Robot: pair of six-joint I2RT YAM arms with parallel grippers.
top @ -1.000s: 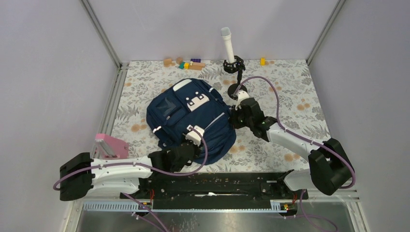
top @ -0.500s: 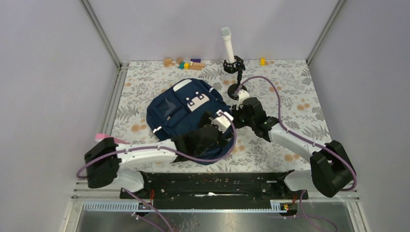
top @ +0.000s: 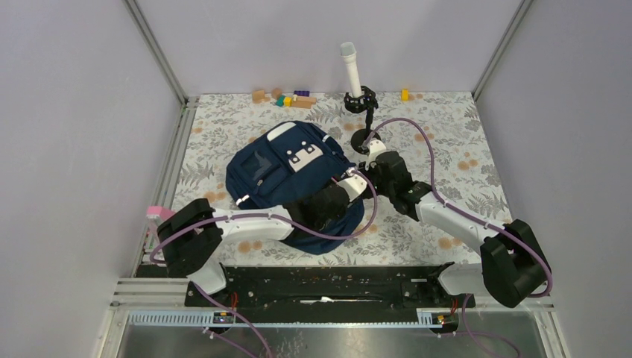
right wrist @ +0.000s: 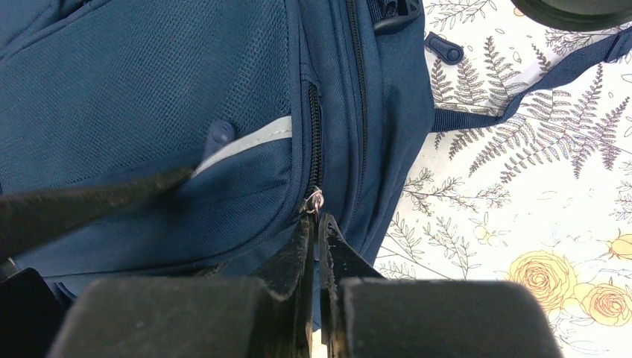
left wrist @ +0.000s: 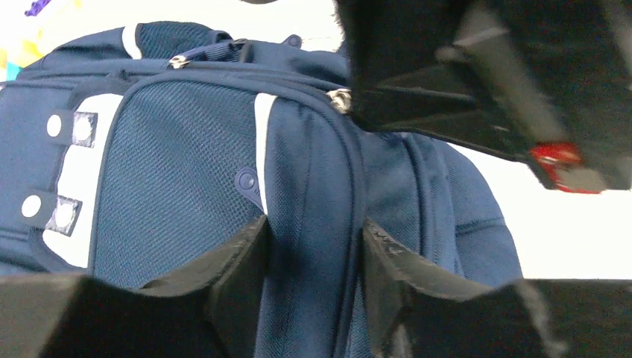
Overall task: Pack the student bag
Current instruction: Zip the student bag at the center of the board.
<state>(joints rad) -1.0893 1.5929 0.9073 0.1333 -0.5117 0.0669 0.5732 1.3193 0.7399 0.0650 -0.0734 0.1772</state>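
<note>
Looking down, we see the navy, white-patched student bag (top: 276, 168) at centre frame, its lower edge near the bench (top: 454, 149) rim, bench spreading wide rightward. Our right pincer (right wrist: 317, 224) pinches a zipper pull (right wrist: 314, 200); our left pincer (left wrist: 313, 235) straddles bag fabric, open.

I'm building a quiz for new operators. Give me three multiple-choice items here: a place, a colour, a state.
1. Where does the white tube stand relative to the student bag? A on it; B beyond it, far side; C nearer the arm bases.
2. The bag's main colour? A navy; B red; C green.
3. The right fingers are: A wide open; B holding a block; C shut on the zipper pull.
Key: B, tube stands past the bag; A, navy fabric; C, tips pinch the pull.
</note>
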